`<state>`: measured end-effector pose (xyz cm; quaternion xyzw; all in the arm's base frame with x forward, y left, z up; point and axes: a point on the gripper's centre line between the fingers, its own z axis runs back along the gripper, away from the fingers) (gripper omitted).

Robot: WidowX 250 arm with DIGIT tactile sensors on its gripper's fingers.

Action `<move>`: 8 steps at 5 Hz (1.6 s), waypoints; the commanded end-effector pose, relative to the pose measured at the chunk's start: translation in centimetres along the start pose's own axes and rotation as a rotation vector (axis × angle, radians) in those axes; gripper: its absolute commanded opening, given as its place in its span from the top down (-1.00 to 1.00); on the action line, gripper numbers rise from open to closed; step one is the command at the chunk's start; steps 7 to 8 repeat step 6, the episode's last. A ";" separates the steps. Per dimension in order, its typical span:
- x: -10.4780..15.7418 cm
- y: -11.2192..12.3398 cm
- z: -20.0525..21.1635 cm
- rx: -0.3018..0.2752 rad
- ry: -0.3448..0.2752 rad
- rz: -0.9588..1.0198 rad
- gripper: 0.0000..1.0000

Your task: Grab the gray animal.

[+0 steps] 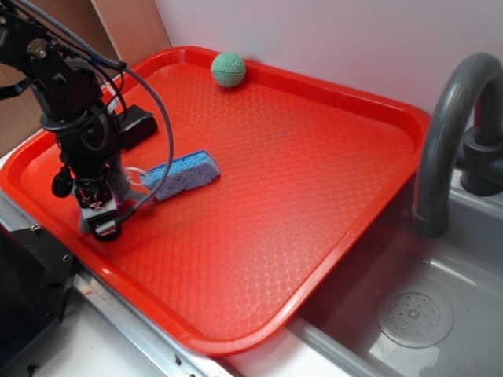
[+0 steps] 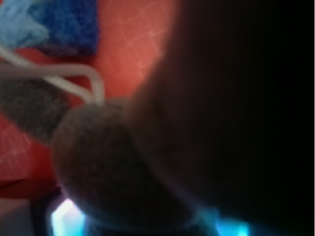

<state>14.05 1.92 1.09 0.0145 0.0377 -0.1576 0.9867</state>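
Observation:
The gray animal (image 1: 119,187) lies near the left edge of the red tray (image 1: 314,173), mostly hidden under my gripper (image 1: 98,224). Only a gray patch and its white string loop (image 1: 134,173) show beside the arm. The gripper is down at the tray surface with its jaws close together around the toy. In the wrist view the gray animal (image 2: 98,157) fills the lower middle, very close and blurred, with the string (image 2: 74,78) running above it. The right half of that view is dark, and the fingers themselves are not distinct there.
A blue sponge (image 1: 183,174) lies just right of the gripper and shows at the top left of the wrist view (image 2: 69,22). A black block (image 1: 135,126) sits behind the arm. A green ball (image 1: 229,69) rests at the far rim. A gray faucet (image 1: 448,133) and a sink (image 1: 409,314) are on the right.

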 end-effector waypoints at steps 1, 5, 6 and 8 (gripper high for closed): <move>-0.1 1.0 3.5 -0.038 -0.016 0.138 1.00; 3.1 -0.9 21.2 -0.064 -0.194 0.471 1.00; 3.3 -0.2 20.3 -0.092 -0.171 0.401 1.00; 3.3 -0.2 20.3 -0.092 -0.171 0.401 1.00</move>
